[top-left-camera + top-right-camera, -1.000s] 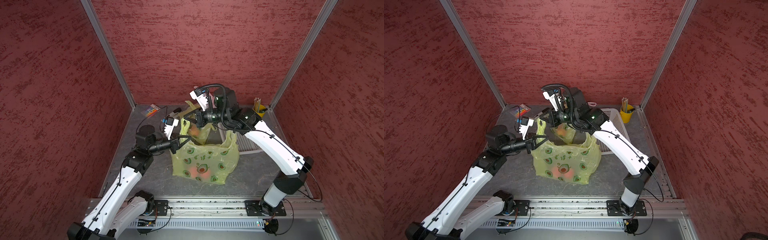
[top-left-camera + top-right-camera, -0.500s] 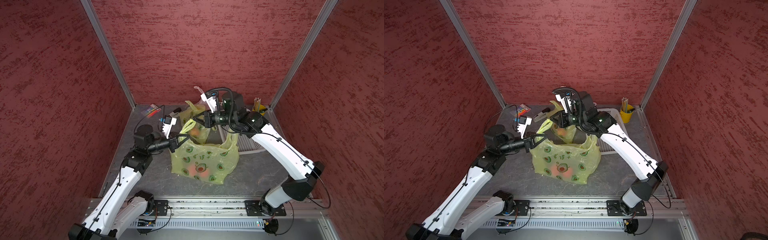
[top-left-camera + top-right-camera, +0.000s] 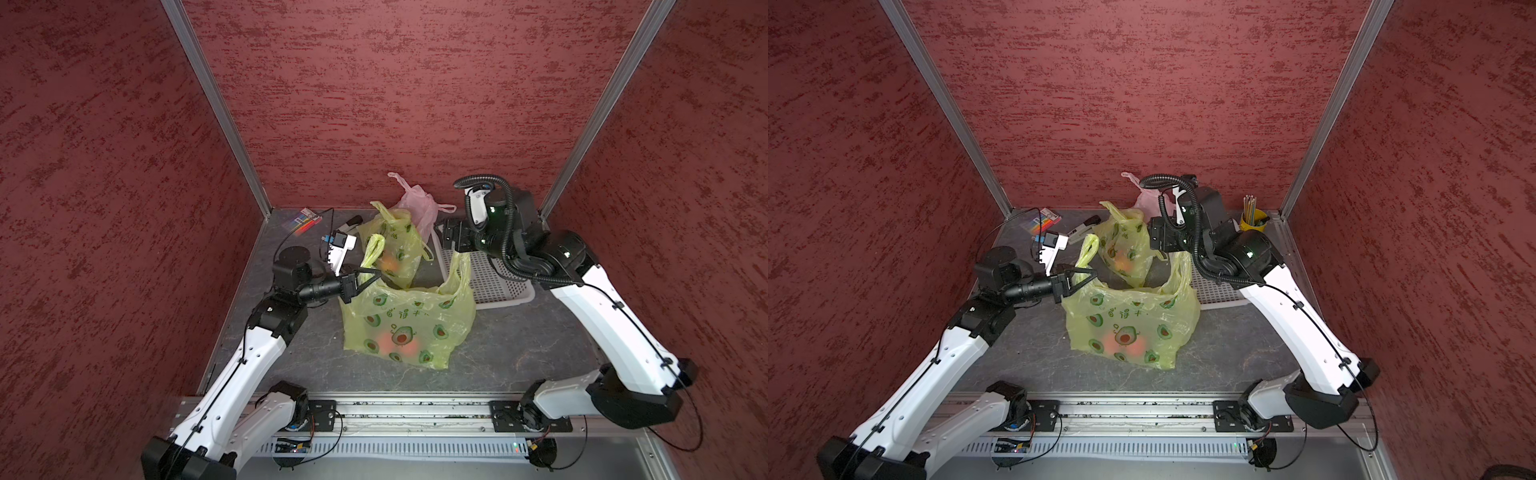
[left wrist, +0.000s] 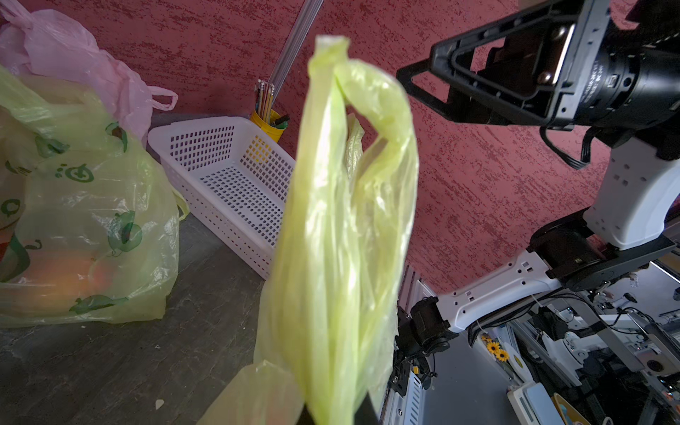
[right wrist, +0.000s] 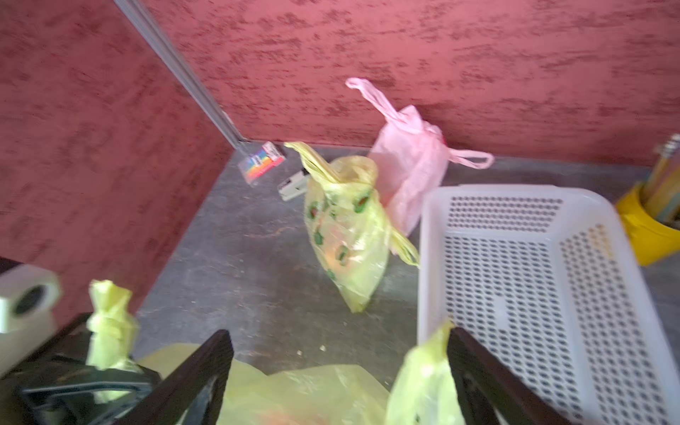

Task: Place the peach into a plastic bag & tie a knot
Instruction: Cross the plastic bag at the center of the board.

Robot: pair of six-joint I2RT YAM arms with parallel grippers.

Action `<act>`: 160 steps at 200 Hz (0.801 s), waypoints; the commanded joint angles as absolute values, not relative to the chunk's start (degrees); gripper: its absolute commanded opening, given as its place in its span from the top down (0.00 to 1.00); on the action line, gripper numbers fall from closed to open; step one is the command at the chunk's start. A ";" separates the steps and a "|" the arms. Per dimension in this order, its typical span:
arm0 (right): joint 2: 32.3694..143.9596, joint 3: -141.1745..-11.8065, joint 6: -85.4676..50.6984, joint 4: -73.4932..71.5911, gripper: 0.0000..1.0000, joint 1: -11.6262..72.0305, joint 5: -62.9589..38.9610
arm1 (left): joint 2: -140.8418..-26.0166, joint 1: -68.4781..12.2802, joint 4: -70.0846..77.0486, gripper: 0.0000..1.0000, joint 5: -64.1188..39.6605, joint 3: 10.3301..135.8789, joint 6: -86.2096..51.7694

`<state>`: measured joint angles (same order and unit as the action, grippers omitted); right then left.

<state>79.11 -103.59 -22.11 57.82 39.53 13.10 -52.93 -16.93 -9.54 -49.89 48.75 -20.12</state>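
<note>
Near the middle of the worktop (image 3: 291, 357), a yellow-green plastic bag (image 3: 409, 320) printed with avocados, slumped, mouth gaping toward the far edge, handles not knotted. Low inside it, on the side toward the near edge, the peach (image 3: 387, 340), an orange-red glow through the film, with a second such glow just beside it. Left pincer (image 3: 377, 272) clenched on the bag's left handle (image 3: 371, 249), that strip of film pulled up and standing above the fingertips in both top views; in the left wrist view the same handle (image 4: 342, 191) a long folded loop rising close to the lens. Right pincer (image 5: 338, 333) spread wide, grasping nothing, raised over the bag's right side, beside a white perforated basket (image 3: 486, 282); right handle (image 5: 423, 379) upright just beside one finger (image 5: 478, 375), contact impossible to judge through the blur. Behind the bag, toward the far edge, a second yellow-green bag (image 3: 395, 249) gathered at the top, orange fruit showing through the film. Behind that, against the far edge, a pink bag (image 3: 417, 208). In the far-right corner, a yellow cup (image 3: 1252, 219) of pencils. Near the far-left corner, a coloured pack (image 3: 302, 218) and a white stapler-like thing (image 3: 348, 223).
</note>
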 commanded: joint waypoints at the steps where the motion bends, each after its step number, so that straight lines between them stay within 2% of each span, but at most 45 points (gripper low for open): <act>1: 79.63 -100.08 -23.29 61.37 0.03 39.20 20.37 | -52.82 -16.48 -9.75 1.00 -50.88 50.30 -19.69; 34: 81.50 -97.40 -23.20 59.18 0.04 38.72 19.91 | -52.56 -16.47 -9.88 1.00 -50.85 50.36 -19.96; 50: 82.04 -96.02 -22.94 57.53 0.09 38.45 18.94 | -52.55 -16.52 -9.85 1.00 -50.97 50.28 -20.12; 70: 82.18 -95.04 -22.65 55.41 0.26 38.03 18.14 | -52.51 -16.52 -9.80 1.00 -51.06 50.19 -20.22; 99: 82.35 -93.98 -21.59 51.68 0.62 37.71 16.36 | -52.77 -16.61 -10.07 1.00 -51.83 50.29 -20.22; 108: 82.31 -93.63 -21.03 50.02 0.76 37.62 15.22 | -52.78 -16.61 -10.49 1.00 -51.94 50.49 -20.00; 127: 81.21 -92.01 -19.19 44.23 1.00 37.61 9.16 | -53.04 -16.61 -11.23 1.00 -51.76 50.78 -19.78; 160: 76.46 -86.84 -18.49 29.13 1.00 37.60 -11.03 | -54.74 -17.11 -12.18 1.00 -50.43 51.39 -19.86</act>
<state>80.99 -89.06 -19.38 43.40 37.76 5.06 -53.49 -16.95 -10.94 -50.92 49.45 -20.14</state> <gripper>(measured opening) 0.048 0.047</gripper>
